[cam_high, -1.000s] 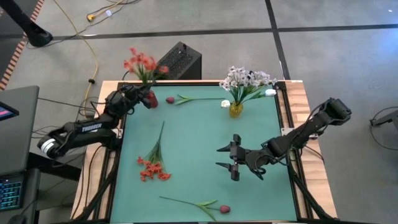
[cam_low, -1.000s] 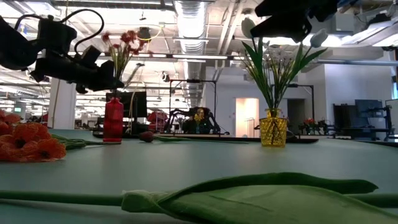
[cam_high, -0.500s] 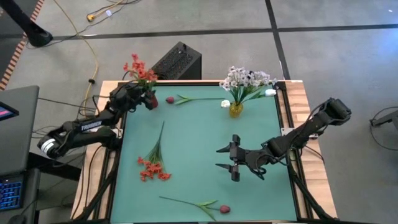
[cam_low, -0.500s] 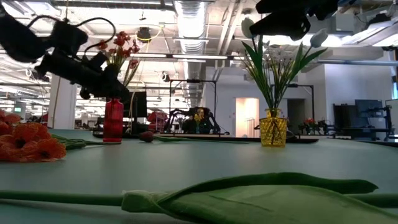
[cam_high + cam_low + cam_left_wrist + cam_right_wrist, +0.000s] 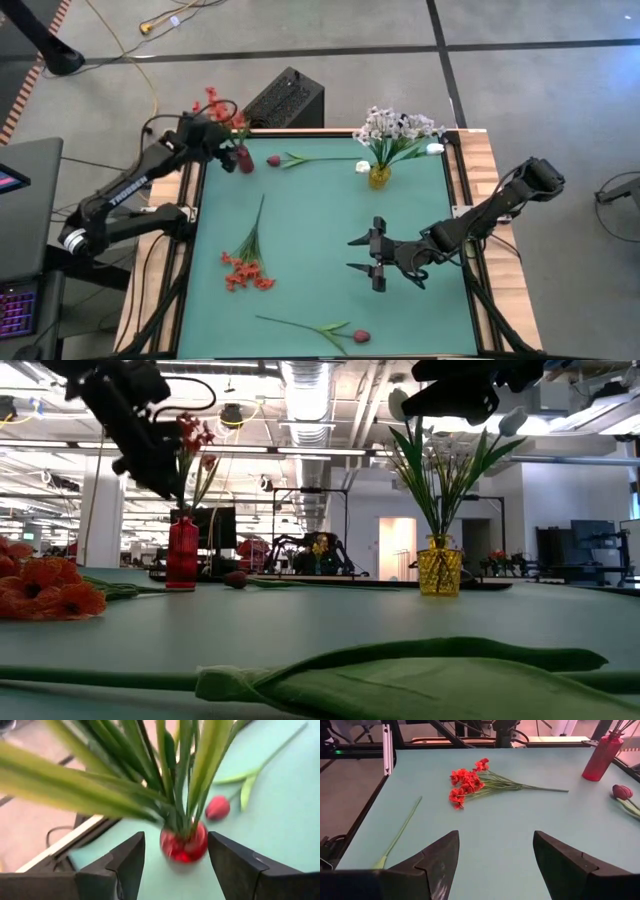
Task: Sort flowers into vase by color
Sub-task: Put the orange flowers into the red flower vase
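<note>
The red vase (image 5: 243,158) stands at the table's far left corner with an orange-red spray (image 5: 214,101) upright in it. My left gripper (image 5: 217,137) hangs open above the vase, by the stems. In the left wrist view the vase (image 5: 184,842) shows below the open fingers and the green stems (image 5: 177,780) rise between them. The yellow vase (image 5: 379,177) holds white blossoms (image 5: 398,127). A second orange-red spray (image 5: 247,268) lies flat on the mat, and two dark pink buds (image 5: 274,160) (image 5: 361,336) lie there on their stems. My right gripper (image 5: 365,256) hovers open right of the table's centre.
White tulips stand in the yellow vase. A black box (image 5: 287,98) stands beyond the far edge. The wooden frame (image 5: 478,170) borders the green mat. In the right wrist view a bare green stem (image 5: 402,832) lies near the mat's edge.
My left gripper has opened wider by the stems in the red vase, tipping to point more steeply down. The orange-red spray stays in the vase, its blossoms swung a little to the left. My right arm has kept still.
</note>
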Robot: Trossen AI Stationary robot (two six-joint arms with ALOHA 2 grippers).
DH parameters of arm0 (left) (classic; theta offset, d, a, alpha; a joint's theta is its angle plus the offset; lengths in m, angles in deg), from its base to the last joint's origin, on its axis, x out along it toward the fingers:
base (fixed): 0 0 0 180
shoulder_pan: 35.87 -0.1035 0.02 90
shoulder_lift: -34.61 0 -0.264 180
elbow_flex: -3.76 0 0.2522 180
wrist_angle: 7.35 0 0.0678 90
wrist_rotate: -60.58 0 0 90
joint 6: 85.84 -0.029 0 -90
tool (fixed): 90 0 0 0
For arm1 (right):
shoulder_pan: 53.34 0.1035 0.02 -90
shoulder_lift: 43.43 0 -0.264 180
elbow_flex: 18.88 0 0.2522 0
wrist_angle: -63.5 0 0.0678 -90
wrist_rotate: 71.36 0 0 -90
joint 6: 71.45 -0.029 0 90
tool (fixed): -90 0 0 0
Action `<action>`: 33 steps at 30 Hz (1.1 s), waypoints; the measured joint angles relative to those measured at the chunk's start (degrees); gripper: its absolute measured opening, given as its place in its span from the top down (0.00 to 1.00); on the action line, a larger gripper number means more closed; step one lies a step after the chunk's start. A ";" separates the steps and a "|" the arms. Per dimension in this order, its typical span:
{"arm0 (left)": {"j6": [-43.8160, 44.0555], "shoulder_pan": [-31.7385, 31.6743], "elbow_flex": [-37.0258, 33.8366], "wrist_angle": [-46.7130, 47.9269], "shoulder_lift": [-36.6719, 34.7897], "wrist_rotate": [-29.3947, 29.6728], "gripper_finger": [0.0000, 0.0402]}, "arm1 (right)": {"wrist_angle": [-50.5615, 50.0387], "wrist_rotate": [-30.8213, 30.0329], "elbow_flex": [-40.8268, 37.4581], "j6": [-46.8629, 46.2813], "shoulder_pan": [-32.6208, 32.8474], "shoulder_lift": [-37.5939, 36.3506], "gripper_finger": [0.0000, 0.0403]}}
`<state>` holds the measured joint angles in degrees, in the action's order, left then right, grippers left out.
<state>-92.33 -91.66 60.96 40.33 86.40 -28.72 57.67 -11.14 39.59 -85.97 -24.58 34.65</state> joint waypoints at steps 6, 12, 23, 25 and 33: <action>-0.44 -0.01 8.71 15.81 0.02 0.12 0.49 | -0.16 0.06 0.00 0.22 0.00 0.00 0.30; 2.37 1.35 16.07 31.51 0.00 -0.23 0.49 | -0.60 0.32 0.00 0.17 0.00 0.00 0.30; 17.87 22.44 17.49 44.24 -2.72 -14.04 0.49 | -0.60 1.44 0.00 0.03 0.00 -0.13 0.30; 21.92 28.24 16.81 44.34 -2.99 -13.62 0.49 | -0.60 1.46 0.00 0.04 0.00 -0.13 0.30; 36.48 50.02 15.57 40.75 -1.17 -11.70 0.49 | -1.19 1.97 0.22 0.03 -0.01 -0.13 0.30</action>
<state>-55.85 -41.64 76.53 81.09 85.23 -40.42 56.49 -9.17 39.82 -85.94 -24.59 34.52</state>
